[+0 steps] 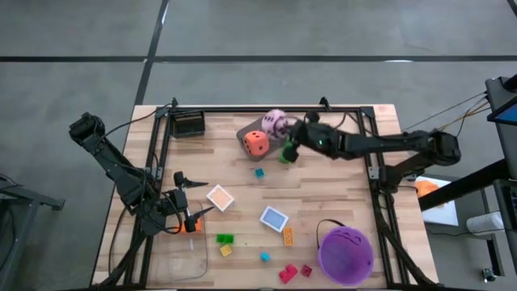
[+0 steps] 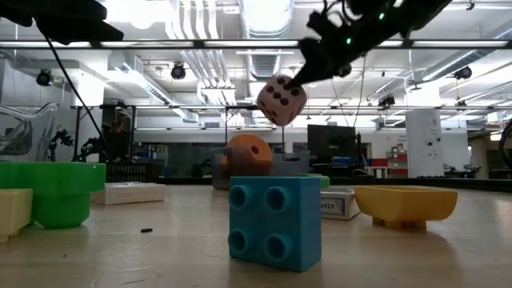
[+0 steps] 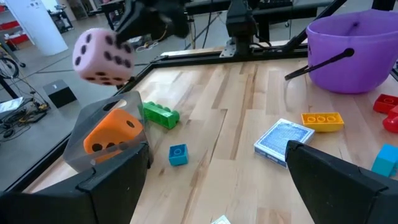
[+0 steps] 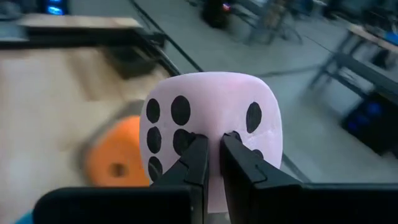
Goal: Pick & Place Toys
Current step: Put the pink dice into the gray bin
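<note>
Early on — right gripper pinching pink die aloft at far edge, left gripper spread & idle, purple bucket looks empty, bricks/tiles scattered.

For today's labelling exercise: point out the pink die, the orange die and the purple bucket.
pink die (image 2: 281,100), low view, its dotted front face
orange die (image 1: 256,144), high view, its top face
purple bucket (image 3: 348,74), left wrist view, its outer wall

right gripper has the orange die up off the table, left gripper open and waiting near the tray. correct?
Wrong die. The right gripper holds the pink die, airborne in the low view; the orange die sits in the grey see-through bin. The left gripper is open.
</note>
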Action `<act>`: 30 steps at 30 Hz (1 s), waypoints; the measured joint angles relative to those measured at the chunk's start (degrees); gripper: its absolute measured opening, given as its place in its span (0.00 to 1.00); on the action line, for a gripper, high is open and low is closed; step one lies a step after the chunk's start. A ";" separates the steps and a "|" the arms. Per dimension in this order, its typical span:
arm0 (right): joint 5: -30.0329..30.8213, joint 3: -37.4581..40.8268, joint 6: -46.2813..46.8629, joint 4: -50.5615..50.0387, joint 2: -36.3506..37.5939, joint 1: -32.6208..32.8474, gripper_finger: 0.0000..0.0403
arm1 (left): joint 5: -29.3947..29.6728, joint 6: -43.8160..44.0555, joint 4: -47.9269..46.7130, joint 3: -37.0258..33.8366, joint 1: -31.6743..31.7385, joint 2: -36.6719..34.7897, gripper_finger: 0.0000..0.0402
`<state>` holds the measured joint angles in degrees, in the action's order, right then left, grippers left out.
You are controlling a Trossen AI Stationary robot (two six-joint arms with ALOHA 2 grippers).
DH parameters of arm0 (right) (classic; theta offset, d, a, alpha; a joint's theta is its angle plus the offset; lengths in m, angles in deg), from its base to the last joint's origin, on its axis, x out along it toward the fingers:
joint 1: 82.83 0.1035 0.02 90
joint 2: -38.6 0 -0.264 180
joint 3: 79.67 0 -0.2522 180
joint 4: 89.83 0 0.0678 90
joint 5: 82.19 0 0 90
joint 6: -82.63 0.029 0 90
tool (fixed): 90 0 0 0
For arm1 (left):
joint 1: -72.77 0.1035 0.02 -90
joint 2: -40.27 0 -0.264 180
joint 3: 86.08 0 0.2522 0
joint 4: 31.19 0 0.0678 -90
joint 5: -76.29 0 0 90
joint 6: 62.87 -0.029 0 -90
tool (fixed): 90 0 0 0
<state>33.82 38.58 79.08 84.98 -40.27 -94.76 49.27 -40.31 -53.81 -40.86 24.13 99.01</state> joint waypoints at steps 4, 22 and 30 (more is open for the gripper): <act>-3.50 -0.02 2.17 -0.34 -2.95 -5.59 0.06 | 0.00 0.00 -0.02 0.00 0.00 0.00 0.93; -6.62 -6.85 2.99 -4.98 -15.34 -7.70 0.06 | 0.00 0.00 -0.15 0.00 -0.01 0.00 0.93; -8.96 -7.41 2.98 -5.55 -14.47 -5.48 0.06 | -0.02 0.00 -0.38 0.00 -0.01 0.00 0.93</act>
<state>24.87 31.17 82.06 79.43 -54.74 -100.24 49.25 -40.31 -54.20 -40.86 24.12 99.01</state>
